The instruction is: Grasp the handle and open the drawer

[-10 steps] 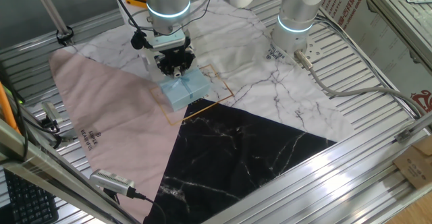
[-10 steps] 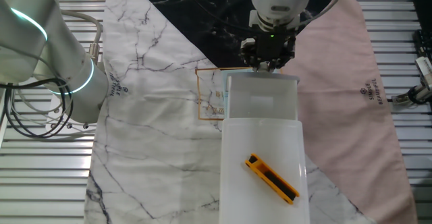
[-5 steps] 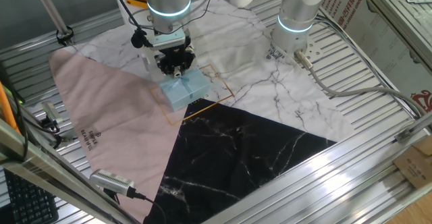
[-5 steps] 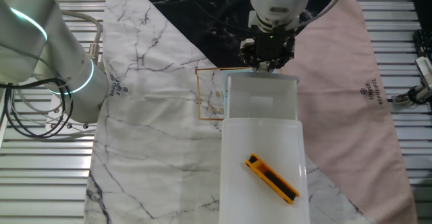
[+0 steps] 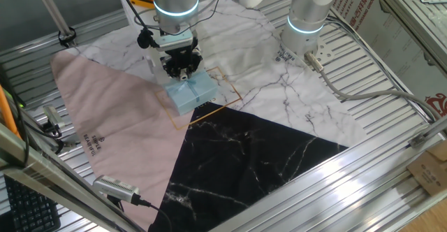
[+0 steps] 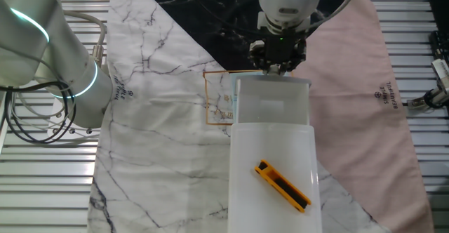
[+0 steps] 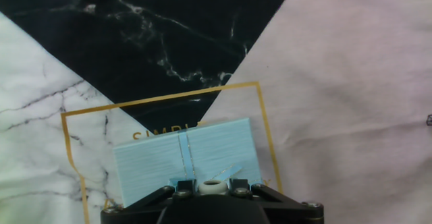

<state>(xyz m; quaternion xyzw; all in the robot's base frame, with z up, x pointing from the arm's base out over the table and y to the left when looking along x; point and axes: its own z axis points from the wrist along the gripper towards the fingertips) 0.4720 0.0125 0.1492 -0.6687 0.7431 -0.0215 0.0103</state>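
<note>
The drawer (image 5: 190,92) is white and stands open above a small light-blue flat box on the cloth, inside a thin gold square outline. In the hand view the light-blue box fills the lower middle, with ribbon lines running down its top. The handle (image 7: 212,185) is a small pale ring-like knot at the bottom edge, between my two fingers. My gripper (image 7: 212,187) points straight down well above the light-blue box, with the fingers close against the handle on both sides. The gripper (image 5: 180,71) hides the handle in one fixed view. In the other fixed view the gripper (image 6: 278,66) stands just behind a white box.
A tall white translucent box (image 6: 273,156) with an orange object (image 6: 282,185) on top blocks most of the light-blue box in that view. A second arm (image 5: 307,15) stands at the back right. Pink (image 5: 112,120), black marble (image 5: 244,155) and white marble (image 5: 293,85) cloths cover the table.
Almost nothing has moved; the arm has shifted by only a trace and the box lies in the same place.
</note>
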